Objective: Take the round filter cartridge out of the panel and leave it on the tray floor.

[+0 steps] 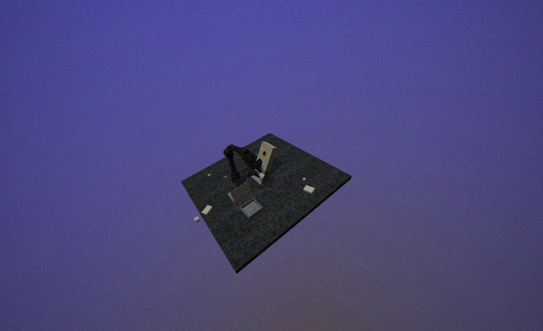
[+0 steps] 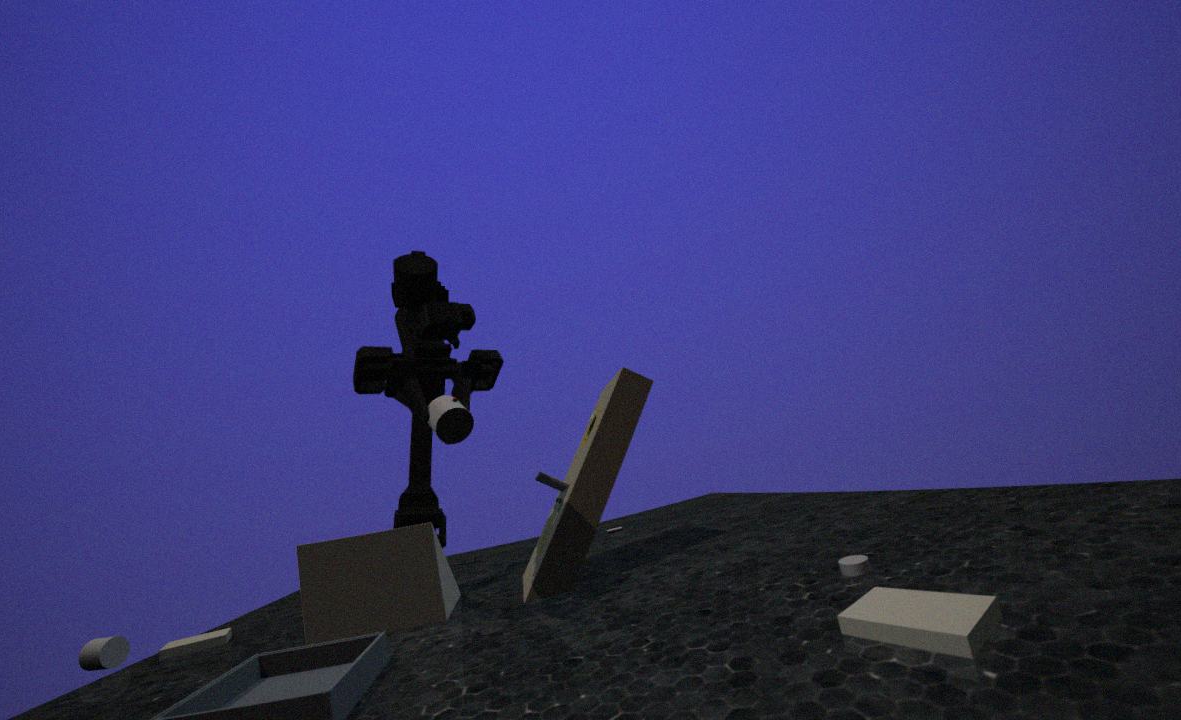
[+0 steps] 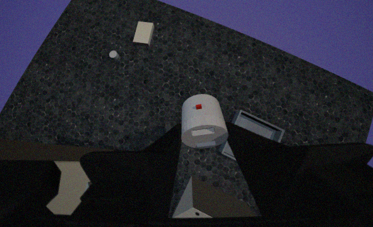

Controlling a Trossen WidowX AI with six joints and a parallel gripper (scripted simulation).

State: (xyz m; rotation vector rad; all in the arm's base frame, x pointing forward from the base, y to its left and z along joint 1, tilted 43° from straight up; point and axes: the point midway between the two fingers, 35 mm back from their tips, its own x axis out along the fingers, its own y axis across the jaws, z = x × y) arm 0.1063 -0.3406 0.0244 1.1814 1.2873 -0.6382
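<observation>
My gripper is shut on the round white filter cartridge, with my fingers in the two slots on its face. A small red mark shows on its side. I hold it in the air, clear of the tilted beige service panel, whose yellow-ringed socket is empty. The grey open tray lies on the dark floor, beyond and below the cartridge in the wrist view. The cartridge is not above it.
A beige wedge block stands between the arm's base and the tray. Flat beige blocks and small white cylinders lie scattered. Another cylinder lies beyond the floor's left edge.
</observation>
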